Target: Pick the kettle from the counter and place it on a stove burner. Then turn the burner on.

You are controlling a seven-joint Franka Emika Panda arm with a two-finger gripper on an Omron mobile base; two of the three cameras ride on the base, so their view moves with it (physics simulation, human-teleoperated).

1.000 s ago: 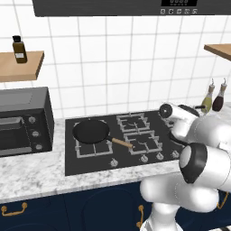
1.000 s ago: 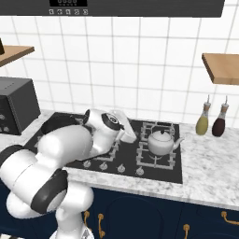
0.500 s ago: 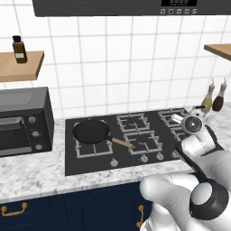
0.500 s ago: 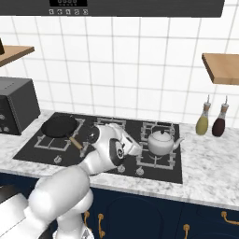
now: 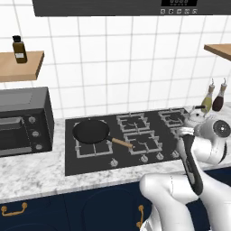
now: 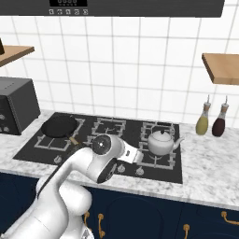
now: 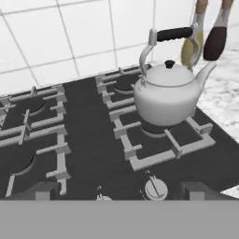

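The pincer [image 7: 119, 191] hangs with its two dark fingertips [image 7: 42, 190] spread wide and nothing between them, low over the front edge of the cooktop [image 7: 88, 144], just above a row of round control knobs [image 7: 155, 187]. Ahead of it and a little to the right in the hand view sits the kettle [image 7: 167, 95] — squat, silver-white, with a black-gripped arched handle, a dark lid knob and a short spout turned toward the two bottles [image 7: 205, 35] behind it. The kettle rests upright on the front right stove burner [image 7: 163, 140], its base on the grey grate, clear of the pincer. In the right base view the kettle [image 6: 161, 142] shows on that same burner [image 6: 161, 158], near the robot's white wrist. To the left on the cooktop, a black frying pan [image 5: 91, 131] with a wooden handle sits on the back left burner. The marbled white table [image 6: 210, 172] carries the cooktop, the yellow-green bottle [image 6: 202, 122] and the dark red bottle [image 6: 218, 123] by the tiled wall — and, at its far left, a dark toaster oven [image 5: 22, 122]. Above that, a wooden shelf [image 5: 25, 65] holds a small brown bottle [image 5: 19, 48].
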